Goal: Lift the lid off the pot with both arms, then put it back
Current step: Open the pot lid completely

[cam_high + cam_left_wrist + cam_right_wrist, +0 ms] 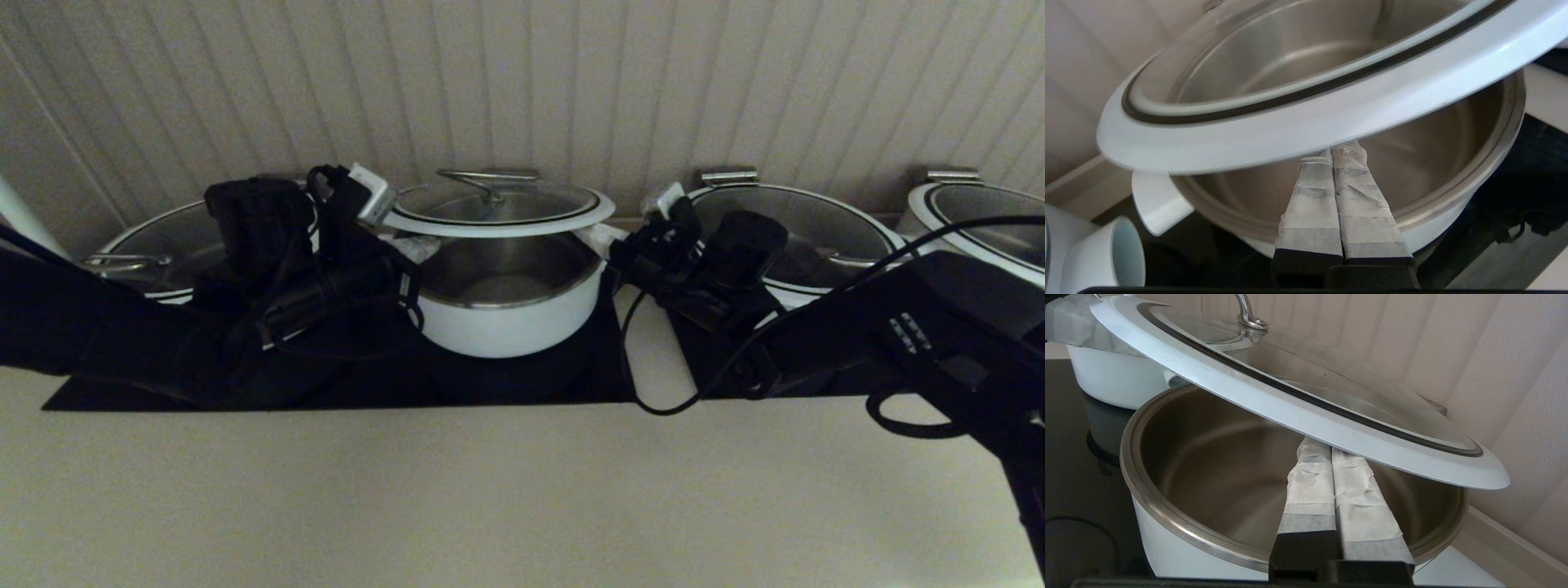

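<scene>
The lid point(498, 219) hangs level a little above the pot point(510, 322), with a gap showing the steel inside. My left gripper point(408, 245) is shut, its fingertips under the lid's left rim. In the left wrist view the two wrapped fingers point(1310, 196) lie pressed together beneath the white rim point(1290, 130), over the pot's opening point(1453, 163). My right gripper point(611, 238) is shut under the lid's right rim. In the right wrist view the lid point(1290, 404) rests on top of its joined fingers point(1355, 498) above the pot point(1208, 457).
Wider white pots with glass lids stand left point(155, 253), right point(816, 229) and far right point(980, 220) on the black cooktop point(522, 380). A ribbed wall is close behind. Beige counter point(490, 490) lies in front. A black cable point(653, 400) loops off the right arm.
</scene>
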Available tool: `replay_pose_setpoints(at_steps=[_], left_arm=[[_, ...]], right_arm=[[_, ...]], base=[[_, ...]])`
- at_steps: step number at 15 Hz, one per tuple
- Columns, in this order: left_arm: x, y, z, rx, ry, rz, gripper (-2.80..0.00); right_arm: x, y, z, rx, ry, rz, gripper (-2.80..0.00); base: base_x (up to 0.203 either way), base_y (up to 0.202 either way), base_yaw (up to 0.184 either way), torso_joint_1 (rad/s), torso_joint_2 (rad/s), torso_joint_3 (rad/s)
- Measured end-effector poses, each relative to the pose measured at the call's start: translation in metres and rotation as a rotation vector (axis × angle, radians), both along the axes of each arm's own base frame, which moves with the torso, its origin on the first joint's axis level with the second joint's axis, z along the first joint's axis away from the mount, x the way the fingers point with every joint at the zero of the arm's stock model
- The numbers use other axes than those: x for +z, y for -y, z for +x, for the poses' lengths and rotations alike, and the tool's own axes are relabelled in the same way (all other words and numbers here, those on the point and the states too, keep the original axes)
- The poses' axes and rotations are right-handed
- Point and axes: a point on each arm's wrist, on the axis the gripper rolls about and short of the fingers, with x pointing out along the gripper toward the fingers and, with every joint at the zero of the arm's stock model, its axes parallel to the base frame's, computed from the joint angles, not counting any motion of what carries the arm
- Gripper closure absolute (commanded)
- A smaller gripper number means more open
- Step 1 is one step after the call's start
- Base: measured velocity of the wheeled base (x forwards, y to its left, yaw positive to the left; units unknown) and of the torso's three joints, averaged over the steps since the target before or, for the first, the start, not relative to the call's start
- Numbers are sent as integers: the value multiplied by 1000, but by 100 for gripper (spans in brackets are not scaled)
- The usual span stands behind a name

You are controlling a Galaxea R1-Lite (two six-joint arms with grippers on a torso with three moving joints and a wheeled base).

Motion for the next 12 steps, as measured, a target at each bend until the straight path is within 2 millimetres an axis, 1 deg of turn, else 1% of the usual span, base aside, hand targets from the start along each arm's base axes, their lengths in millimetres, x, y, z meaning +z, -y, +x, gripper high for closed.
replay_pose_setpoints(at_steps=[4,9,12], left_arm=[[6,1,5,3,22,-8,0],[8,2,9,3,35,-11,0],[9,3,11,4,37,-12,0]], right_arm=[[3,-2,-2,6,6,3,0],[6,-3,-7,10,14,3,0],[2,-1,-14,12,-6,-11,0]], base=[[0,0,0,0,0,0],[0,0,0,0,0,0],[0,0,0,0,0,0]])
